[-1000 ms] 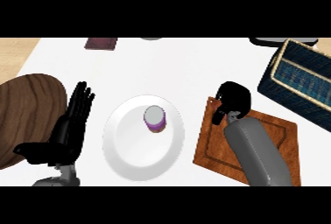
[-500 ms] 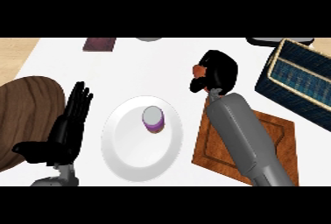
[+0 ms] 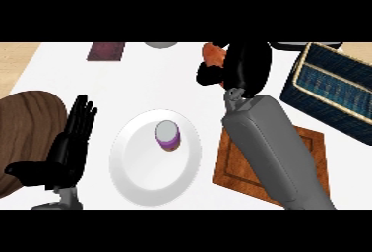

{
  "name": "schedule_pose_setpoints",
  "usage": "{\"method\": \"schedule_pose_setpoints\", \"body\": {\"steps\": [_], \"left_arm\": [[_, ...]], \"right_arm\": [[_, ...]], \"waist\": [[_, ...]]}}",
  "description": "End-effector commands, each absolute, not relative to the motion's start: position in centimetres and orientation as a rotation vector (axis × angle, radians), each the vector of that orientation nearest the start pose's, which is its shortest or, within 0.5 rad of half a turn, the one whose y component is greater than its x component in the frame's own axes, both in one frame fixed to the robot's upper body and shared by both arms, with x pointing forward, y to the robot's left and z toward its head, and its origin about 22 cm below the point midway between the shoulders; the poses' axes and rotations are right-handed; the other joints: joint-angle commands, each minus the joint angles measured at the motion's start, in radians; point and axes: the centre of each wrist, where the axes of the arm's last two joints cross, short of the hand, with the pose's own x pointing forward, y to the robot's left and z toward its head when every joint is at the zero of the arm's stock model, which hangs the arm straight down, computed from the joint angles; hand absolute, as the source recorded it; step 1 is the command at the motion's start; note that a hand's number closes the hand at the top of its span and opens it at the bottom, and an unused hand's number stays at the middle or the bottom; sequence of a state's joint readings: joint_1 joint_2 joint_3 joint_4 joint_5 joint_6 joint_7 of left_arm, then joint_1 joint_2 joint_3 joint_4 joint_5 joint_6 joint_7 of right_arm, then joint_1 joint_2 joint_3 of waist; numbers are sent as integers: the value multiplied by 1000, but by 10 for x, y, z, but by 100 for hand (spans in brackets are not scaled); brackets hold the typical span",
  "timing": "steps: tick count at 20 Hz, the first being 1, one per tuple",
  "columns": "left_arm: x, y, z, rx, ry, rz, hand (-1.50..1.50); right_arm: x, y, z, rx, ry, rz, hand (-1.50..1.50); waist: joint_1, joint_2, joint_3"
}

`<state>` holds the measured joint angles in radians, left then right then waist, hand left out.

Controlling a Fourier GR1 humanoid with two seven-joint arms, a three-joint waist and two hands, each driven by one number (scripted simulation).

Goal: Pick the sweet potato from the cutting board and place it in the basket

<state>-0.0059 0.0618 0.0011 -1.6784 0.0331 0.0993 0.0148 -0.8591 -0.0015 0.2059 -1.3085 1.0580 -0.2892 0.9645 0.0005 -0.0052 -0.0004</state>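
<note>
Grey forearm casing is seen rising from the lower edge at the right, laid across the wooden cutting board (image 3: 309, 147), whose reddish-brown surface shows on either side of it. At the lower left, the left hand (image 3: 71, 142) is held still with its fingers straight and close together, pointing up the view, its thumb stuck out to the side; it is placed between a dark round wooden board (image 3: 29, 128) at the left edge and a white plate (image 3: 138, 172). On that plate a small purple cup (image 3: 167, 135) with a pale top is set, just above the plate's middle. Farther up, the right hand (image 3: 243, 66) is raised over the white tabletop (image 3: 145, 78), beyond the cutting board's far corner, with its black fingers curled round the sweet potato (image 3: 213, 53). Only an orange-brown end of the sweet potato is shown, poking out at the hand's upper left; the rest is hidden by the hand. To the right, apart from the hand, a dark blue woven basket (image 3: 334, 91) with a pale rim is placed. At the far edge a maroon flat object (image 3: 106, 50) is seen.
</note>
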Motion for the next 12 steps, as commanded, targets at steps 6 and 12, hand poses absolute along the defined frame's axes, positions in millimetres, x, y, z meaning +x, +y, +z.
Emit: {"method": "schedule_pose_setpoints", "body": {"steps": [6,12], "left_arm": [[234,248,18,108,-1668,52,0],[243,245,20,105,-1677,61,0]], "right_arm": [[341,-109,219,-1171,-1301,196,150],[342,-151,227,-1356,-1174,247,150]], "waist": [[-9,0,0],[-12,1,0]]}}
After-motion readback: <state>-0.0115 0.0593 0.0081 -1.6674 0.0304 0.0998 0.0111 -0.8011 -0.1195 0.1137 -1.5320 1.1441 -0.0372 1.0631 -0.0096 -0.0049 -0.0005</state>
